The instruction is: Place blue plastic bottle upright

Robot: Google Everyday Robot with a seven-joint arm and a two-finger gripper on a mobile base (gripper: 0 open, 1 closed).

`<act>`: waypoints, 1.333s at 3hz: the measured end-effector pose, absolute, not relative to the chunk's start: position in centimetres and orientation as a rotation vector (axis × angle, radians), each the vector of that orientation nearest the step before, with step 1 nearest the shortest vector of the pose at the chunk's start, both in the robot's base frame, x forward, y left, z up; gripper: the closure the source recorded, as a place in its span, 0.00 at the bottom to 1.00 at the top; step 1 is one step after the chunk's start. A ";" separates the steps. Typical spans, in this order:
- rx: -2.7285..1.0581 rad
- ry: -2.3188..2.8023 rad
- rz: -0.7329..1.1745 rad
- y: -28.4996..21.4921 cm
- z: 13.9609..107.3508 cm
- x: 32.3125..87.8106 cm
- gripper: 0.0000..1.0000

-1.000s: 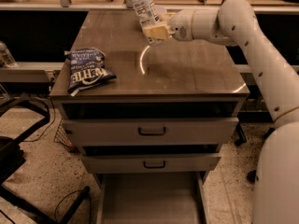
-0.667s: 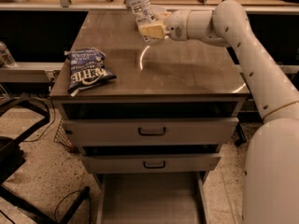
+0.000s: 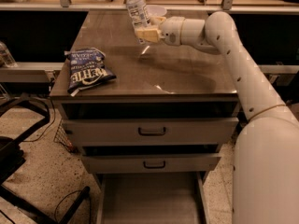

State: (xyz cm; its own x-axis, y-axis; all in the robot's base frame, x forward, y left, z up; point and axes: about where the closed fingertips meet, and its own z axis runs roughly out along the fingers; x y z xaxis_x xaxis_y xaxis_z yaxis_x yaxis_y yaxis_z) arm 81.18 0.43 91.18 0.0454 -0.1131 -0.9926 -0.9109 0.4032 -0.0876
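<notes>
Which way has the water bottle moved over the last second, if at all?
Yes. Held in the gripper, the blue plastic bottle has shifted slightly left over the table, toward the side with the chip bag.

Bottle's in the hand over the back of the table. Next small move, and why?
Probably lower straight down. The hand grips the blue plastic bottle near its base, cap up and leaning slightly left, above the table; its base does not look seated yet.

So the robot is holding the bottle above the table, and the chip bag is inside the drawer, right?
No. The camera view shows the gripper holding the bottle above the table, but the chip bag lies on the tabletop.
</notes>
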 end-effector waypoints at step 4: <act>-0.935 1.384 0.796 -1.0 86.8 82.0 1.00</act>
State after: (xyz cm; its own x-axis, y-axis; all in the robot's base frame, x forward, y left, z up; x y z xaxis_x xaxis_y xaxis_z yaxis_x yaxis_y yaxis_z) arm 81.98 -1.03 86.77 0.0503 -0.0688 -0.9964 -0.8959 0.4378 -0.0755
